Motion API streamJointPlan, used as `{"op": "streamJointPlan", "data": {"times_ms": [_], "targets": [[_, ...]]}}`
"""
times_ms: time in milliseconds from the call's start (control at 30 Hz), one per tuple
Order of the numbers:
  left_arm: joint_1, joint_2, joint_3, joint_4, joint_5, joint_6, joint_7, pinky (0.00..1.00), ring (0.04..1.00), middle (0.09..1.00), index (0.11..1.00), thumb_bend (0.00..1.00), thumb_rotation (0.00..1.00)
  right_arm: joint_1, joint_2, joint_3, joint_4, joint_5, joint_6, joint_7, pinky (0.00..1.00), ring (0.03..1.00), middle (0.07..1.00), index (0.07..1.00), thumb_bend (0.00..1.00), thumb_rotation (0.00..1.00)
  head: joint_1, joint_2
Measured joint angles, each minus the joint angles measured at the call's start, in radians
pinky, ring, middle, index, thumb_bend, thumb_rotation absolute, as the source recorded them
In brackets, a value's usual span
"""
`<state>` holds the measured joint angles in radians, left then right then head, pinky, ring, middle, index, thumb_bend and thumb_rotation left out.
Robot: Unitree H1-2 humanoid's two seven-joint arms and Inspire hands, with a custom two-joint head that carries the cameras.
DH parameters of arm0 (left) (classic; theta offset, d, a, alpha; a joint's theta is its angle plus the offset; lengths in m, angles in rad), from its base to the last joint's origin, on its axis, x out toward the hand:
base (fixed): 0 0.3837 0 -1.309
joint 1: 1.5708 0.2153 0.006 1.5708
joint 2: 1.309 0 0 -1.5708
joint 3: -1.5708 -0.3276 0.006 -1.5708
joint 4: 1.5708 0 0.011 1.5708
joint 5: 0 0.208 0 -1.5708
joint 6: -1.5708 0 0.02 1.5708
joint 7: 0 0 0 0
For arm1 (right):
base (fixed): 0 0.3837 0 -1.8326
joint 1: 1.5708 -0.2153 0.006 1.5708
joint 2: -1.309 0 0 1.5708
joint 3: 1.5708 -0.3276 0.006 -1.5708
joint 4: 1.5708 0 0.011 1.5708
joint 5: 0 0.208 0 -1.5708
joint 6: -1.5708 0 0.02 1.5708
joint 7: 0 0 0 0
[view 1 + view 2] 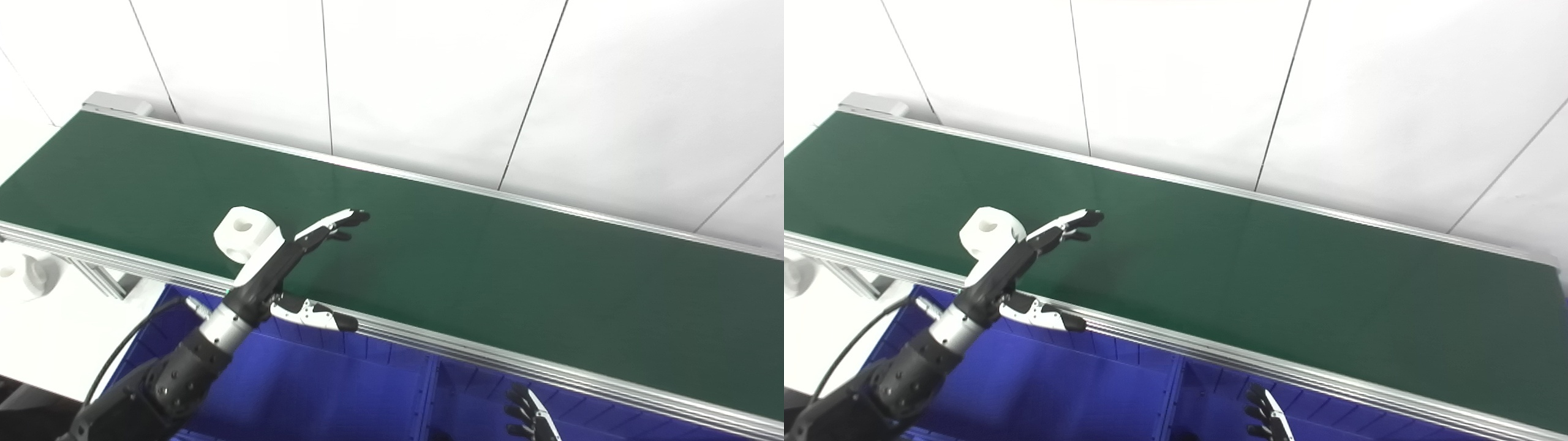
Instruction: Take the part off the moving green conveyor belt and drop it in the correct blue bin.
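A white part (244,233) with a round hole lies on the green conveyor belt (465,269), near its front rail at the left. My left hand (293,260) is open, fingers stretched over the belt just right of the part and partly in front of it, thumb (315,315) hanging over the front rail. It holds nothing. My right hand (531,415) shows only as fingertips at the bottom edge, over the blue bin (484,398); its state is unclear. A second blue bin (318,392) sits below my left arm.
A divider wall (429,392) separates the two blue bins below the belt's front rail (551,373). Another white part (24,272) lies on the white surface at the far left. A white panelled wall stands behind the belt.
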<state>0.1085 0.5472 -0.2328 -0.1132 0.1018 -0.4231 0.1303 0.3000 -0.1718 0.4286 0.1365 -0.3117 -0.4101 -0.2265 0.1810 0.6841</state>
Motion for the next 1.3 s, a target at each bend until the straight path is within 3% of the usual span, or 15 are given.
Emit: {"op": "streamJointPlan", "data": {"times_ms": [167,500,733,867,967,1200,1300], "targets": [[-0.06,0.0,0.052,0.037,0.039,0.059,-0.104,0.85,0.916,0.95,0.895,0.64,0.29,0.003,0.001,-0.007,-0.001,-0.011,0.0,0.003,0.69,0.798,0.844,0.882,0.58,0.44,-0.003,0.002],[-0.14,-0.001,0.104,0.133,0.152,0.114,-0.218,0.85,0.941,0.973,0.921,0.69,0.24,0.017,0.003,-0.021,-0.021,-0.012,0.0,0.034,0.7,0.802,0.848,0.887,0.59,0.46,0.0,0.003],[-0.169,0.0,0.109,0.146,0.236,0.231,-0.302,0.89,0.973,0.98,0.927,0.74,0.23,0.018,0.005,-0.026,-0.022,-0.014,0.0,0.039,0.7,0.807,0.852,0.887,0.59,0.47,-0.002,0.005],[-0.184,0.0,0.112,0.173,0.286,0.259,-0.317,0.99,0.993,0.979,0.917,0.77,0.19,0.018,0.008,-0.027,-0.022,-0.015,0.0,0.039,0.71,0.807,0.851,0.886,0.58,0.45,-0.002,0.005],[-0.191,0.001,0.112,0.191,0.32,0.257,-0.318,1.0,0.993,0.975,0.91,0.78,0.17,0.019,0.01,-0.028,-0.022,-0.016,0.0,0.039,0.7,0.806,0.851,0.885,0.58,0.45,-0.003,0.006],[-0.212,0.026,0.095,0.245,0.455,0.246,-0.311,1.0,1.0,0.983,0.907,0.82,0.01,0.022,0.012,-0.026,-0.024,-0.014,0.0,0.039,0.71,0.806,0.852,0.888,0.58,0.45,-0.006,0.011],[-0.225,0.033,0.084,0.274,0.519,0.247,-0.302,1.0,0.997,0.977,0.902,0.82,0.0,0.023,0.012,-0.026,-0.024,-0.014,0.0,0.039,0.71,0.807,0.851,0.888,0.58,0.44,-0.008,0.014]]}}
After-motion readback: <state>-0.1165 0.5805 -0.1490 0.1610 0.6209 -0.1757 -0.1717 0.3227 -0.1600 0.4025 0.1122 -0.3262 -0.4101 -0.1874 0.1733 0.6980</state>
